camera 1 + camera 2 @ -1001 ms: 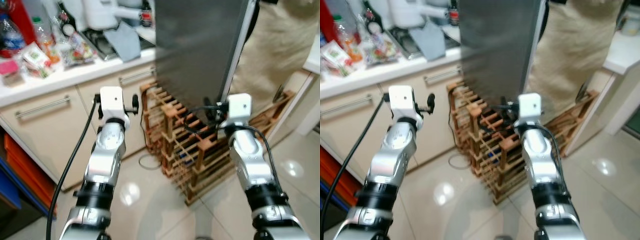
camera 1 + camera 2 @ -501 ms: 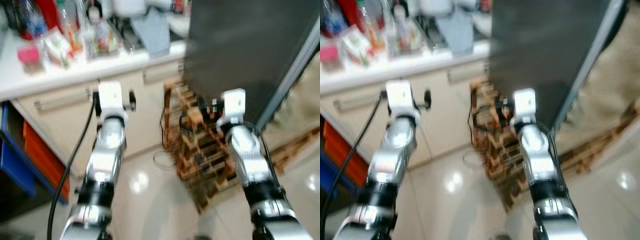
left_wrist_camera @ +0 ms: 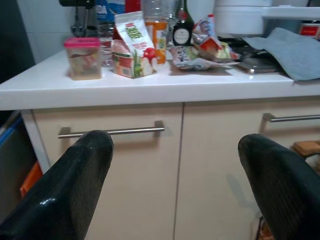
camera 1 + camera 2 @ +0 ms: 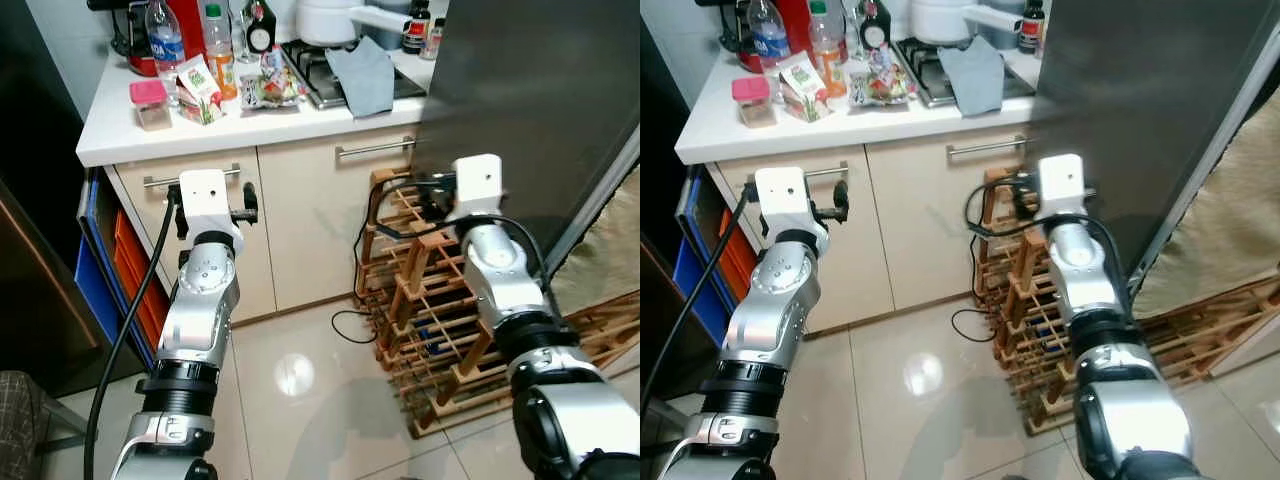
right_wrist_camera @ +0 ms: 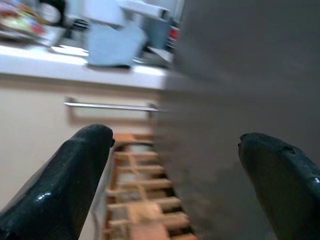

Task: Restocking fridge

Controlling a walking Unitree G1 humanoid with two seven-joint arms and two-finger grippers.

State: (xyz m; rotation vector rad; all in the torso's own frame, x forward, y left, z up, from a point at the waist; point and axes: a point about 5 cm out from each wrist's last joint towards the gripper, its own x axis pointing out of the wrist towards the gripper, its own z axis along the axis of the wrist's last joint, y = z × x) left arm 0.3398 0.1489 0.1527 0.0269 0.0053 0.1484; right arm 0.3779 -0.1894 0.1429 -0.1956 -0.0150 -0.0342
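A white counter (image 4: pixel 120 140) carries groceries: a pink-lidded tub (image 3: pixel 82 57), a juice carton (image 3: pixel 132 47), bottles (image 4: pixel 165 35) and snack packets (image 4: pixel 265 90). To the right stands a dark grey fridge door (image 4: pixel 530 110). My left gripper (image 3: pixel 175 150) is open and empty, held in front of the cupboard below the counter, level with its handle (image 3: pixel 112 131). My right gripper (image 5: pixel 175 145) is open and empty too, close to the fridge door's edge and above a wooden wine rack (image 4: pixel 440 320).
A grey cloth (image 4: pixel 362 75) lies on the hob next to a white pot (image 4: pixel 335 15). Blue and orange crates (image 4: pixel 100 290) stand on the left under the counter's end. A cable (image 4: pixel 350 325) loops on the glossy tiled floor by the rack.
The camera has swung left and steadied, so the counter and its groceries come fully into view. Both arms keep the same raised pose with fingers apart.
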